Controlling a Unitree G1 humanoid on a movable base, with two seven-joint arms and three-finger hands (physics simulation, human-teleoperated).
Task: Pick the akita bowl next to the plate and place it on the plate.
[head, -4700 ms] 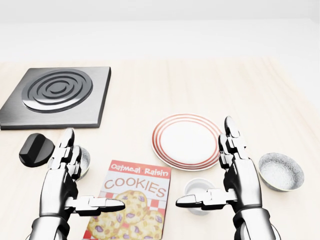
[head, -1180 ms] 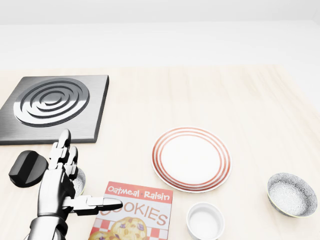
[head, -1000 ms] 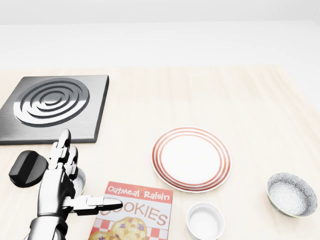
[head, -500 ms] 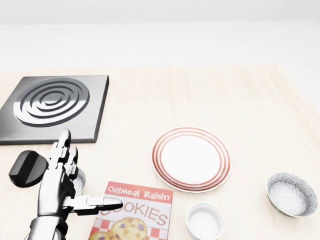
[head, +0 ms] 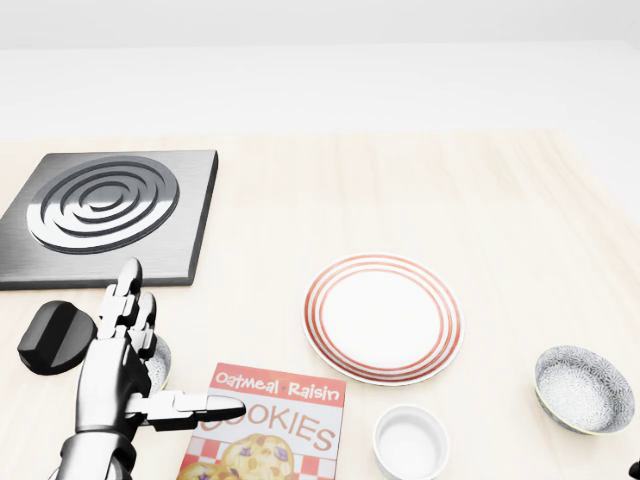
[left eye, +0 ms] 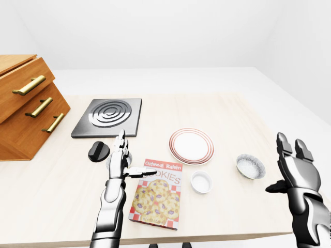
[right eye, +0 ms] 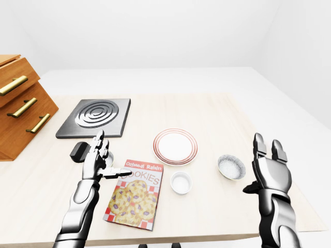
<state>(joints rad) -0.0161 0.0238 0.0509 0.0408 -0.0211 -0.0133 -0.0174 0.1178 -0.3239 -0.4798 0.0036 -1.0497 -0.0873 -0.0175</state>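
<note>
Speckled grey, the akita bowl point(head: 583, 388) is left near the worktop's point(head: 400, 190) right edge, apart from the plate point(head: 383, 318). Nothing is moved since a moment ago, so no grasp is begun: the right hand point(right eye: 270, 178) and left hand point(head: 115, 365) are held empty, fingers wide.

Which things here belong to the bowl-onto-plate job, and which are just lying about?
Job in hand:
red-ringed plate; speckled bowl to its right in the head view; right hand, open, nearest that bowl.

Lying about:
cookie box; white ramekin; stove burner; black rounded object; wooden drawer cabinet; second small bowl behind the open left hand.
</note>
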